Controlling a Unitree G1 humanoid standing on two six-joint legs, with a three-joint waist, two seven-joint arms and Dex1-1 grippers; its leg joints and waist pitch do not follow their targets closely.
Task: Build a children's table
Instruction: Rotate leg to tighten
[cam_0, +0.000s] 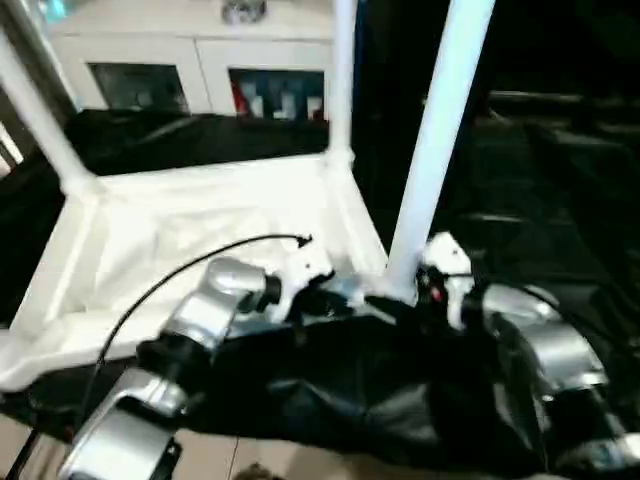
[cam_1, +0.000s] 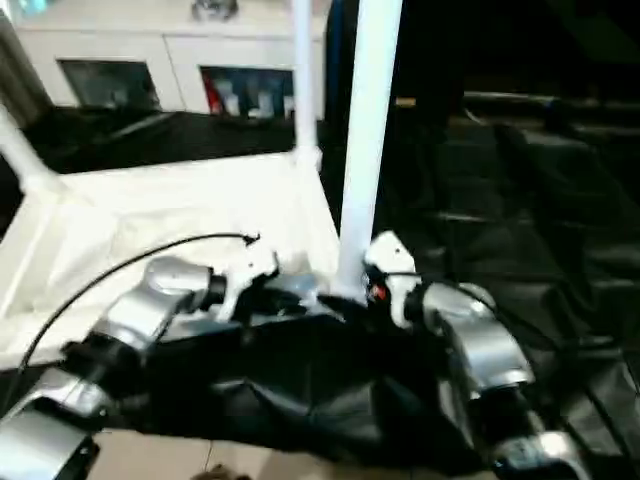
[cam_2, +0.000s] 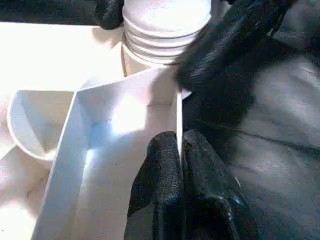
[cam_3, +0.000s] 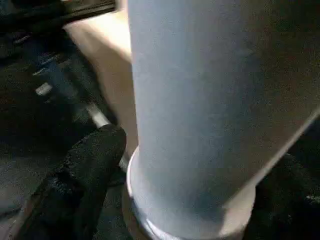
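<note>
tabletop: white, plain, at centre left
near leg: white with a bluish cast, upper centre
far legs: white
table drape: glossy black, lower frame
forearms: silver with black joints
gripper fingers: black
cabinet: white, top left

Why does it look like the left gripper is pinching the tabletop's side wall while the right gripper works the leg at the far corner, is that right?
Nearly. The left gripper does pinch the tabletop wall, but the right gripper is at the leg in the near corner, closest to the robot, as the left eye view shows.
</note>
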